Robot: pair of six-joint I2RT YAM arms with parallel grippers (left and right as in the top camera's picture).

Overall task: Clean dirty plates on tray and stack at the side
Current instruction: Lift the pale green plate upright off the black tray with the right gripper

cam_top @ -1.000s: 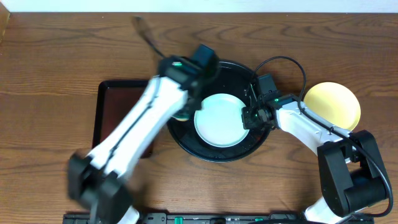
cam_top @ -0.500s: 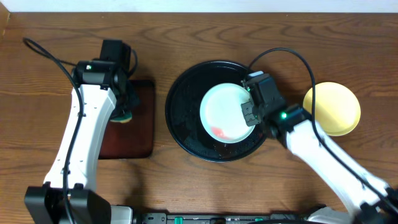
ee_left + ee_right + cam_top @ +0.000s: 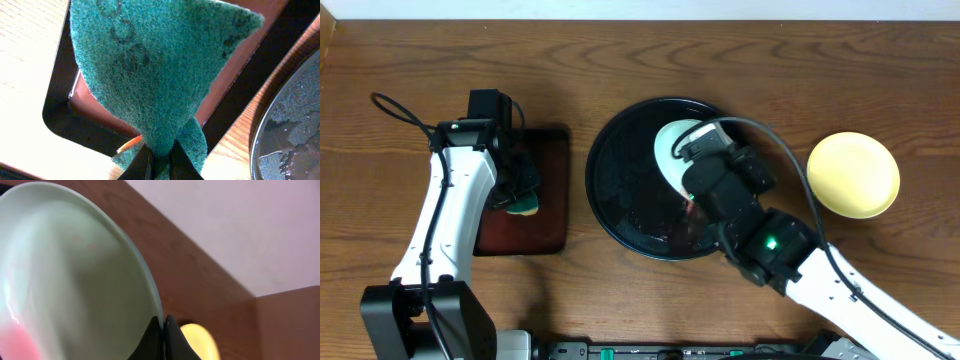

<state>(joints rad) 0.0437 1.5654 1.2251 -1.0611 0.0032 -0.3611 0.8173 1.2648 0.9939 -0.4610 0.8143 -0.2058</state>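
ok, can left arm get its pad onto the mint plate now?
Probably yes: nothing stands between the left gripper, shut on the scouring pad, and the mint plate the right gripper holds tilted over the black tray.

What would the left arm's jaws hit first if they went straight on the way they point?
Probably the dark red-brown rectangular tray below; the green scouring pad they hold would touch it first.

From here, one pale mint plate (image 3: pixel 670 148) and one yellow plate (image 3: pixel 853 175) show. Two trays: one round black tray (image 3: pixel 620 185), one rectangular red-brown tray (image 3: pixel 545 220). One green scrub pad (image 3: pixel 150 65).
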